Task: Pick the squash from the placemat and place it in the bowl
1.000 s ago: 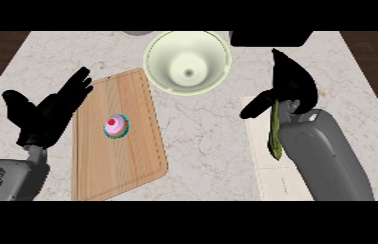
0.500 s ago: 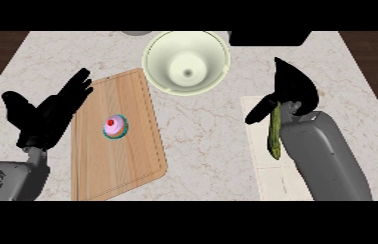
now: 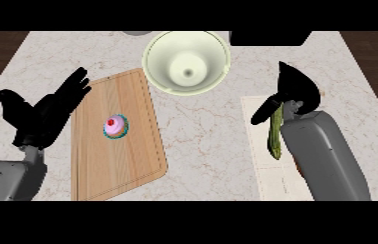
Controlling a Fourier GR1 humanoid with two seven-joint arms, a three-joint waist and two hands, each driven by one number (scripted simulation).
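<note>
Placemat: squash lying under right hand

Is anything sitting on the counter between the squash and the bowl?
Nothing visible. The squash is under the right hand over the placemat; bare counter lies between it and the bowl. The cutting board with the cupcake is off to the left.

Black right hand on a grey forearm, green squash under its fingers, pale cream placemat beneath; pale greenish-white bowl; light-wood cutting board bearing a pink, teal-wrapped cupcake; black left hand; white grey-veined marble counter.
</note>
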